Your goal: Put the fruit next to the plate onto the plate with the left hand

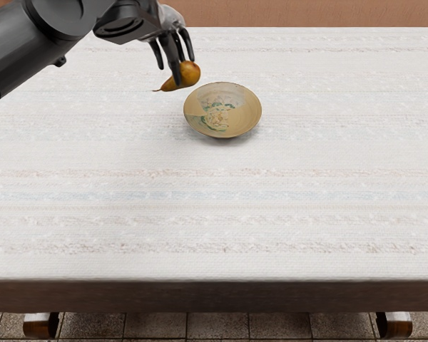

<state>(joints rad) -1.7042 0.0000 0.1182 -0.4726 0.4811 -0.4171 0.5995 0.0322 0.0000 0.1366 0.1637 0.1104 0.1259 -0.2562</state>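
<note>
An orange-yellow pear point(184, 75) with its stem pointing down-left sits just left of and behind the plate point(242, 114), a tan dish with a green and white pattern in its middle. My left hand point(172, 50) comes in from the upper left, and its dark fingers point(175, 60) curl down over the pear's top, closed around it. Whether the pear still touches the table cannot be told. Nothing lies on the plate. The right arm does not show.
The table point(214, 206) is covered by a pale striped cloth. Its front edge runs along the bottom, with dark legs and a tiled floor below. A brown wall stands behind the far edge.
</note>
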